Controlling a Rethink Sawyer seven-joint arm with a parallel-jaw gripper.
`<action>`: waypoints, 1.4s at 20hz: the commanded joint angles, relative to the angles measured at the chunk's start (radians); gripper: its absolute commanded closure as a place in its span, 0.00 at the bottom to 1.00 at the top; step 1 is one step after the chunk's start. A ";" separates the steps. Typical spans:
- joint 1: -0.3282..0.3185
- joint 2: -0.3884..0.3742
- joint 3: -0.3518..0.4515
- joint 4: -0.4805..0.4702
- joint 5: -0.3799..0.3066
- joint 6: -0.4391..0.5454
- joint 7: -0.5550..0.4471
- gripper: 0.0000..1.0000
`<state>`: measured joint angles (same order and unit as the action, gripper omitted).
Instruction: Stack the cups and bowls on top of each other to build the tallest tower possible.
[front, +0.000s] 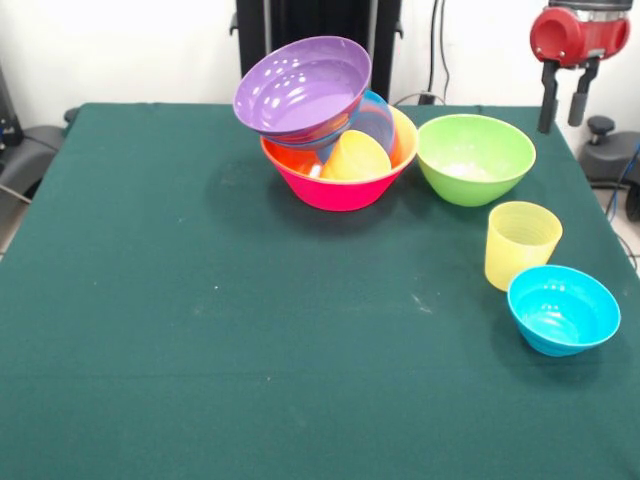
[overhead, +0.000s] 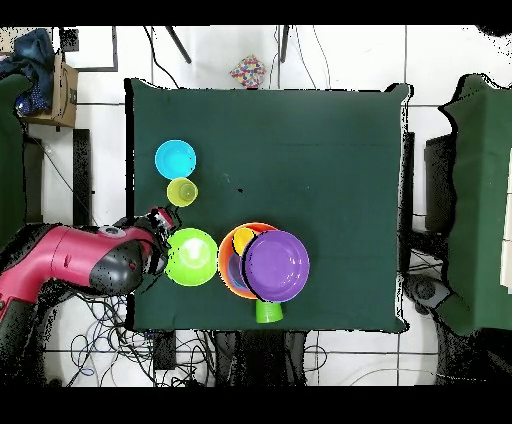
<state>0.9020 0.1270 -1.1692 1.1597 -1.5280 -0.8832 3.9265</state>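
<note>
The tower stands at the far middle of the green table. Its lowest piece is the big pink bowl, with an orange bowl nested inside. A yellow-orange cup and a blue bowl lie in it, and the wide purple bowl tilts on top. A green cup stands by the tower at the table edge. Apart on the table are a medium green bowl, a ribbed pale yellow cup and a small blue bowl. My gripper hangs open and empty, raised beside the green bowl.
My red arm reaches in from off the table's side, next to the green bowl. Cables lie on the floor round the table. A small colourful object lies on the floor beyond the table edge.
</note>
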 joint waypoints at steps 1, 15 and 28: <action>-0.064 -0.114 0.138 -0.020 -0.101 -0.262 -0.138 0.00; -0.104 -0.058 0.161 -0.113 -0.105 -0.205 -0.083 0.00; -0.157 0.055 0.141 -0.259 -0.066 -0.125 0.054 0.00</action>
<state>0.7671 0.0956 -1.1701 1.0079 -1.6229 -1.0915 3.9265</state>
